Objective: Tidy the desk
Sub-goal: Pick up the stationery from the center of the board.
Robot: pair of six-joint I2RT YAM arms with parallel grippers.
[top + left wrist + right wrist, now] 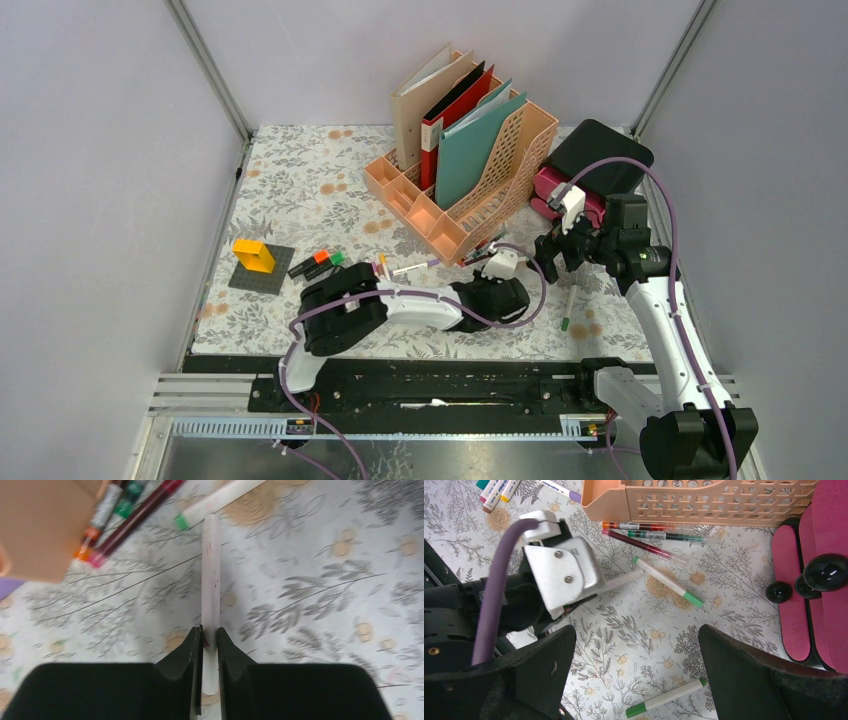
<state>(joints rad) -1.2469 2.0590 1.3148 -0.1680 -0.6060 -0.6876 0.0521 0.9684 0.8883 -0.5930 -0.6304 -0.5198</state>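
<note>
White pen [210, 580] clamped in the left gripper [210, 645], that arm stretched low across the flowered desk [300, 180] before the peach rack [520, 150]; the right gripper [636, 632] hangs jaws wide above loose pens [649, 527] (labels too small to read).

We see the table [300, 180] lying flat and level, a wide rectangle under a whitish cloth printed with grey leaves and orange-brown flowers. Grey walls [100, 200] frame it at left, back and right.
</note>
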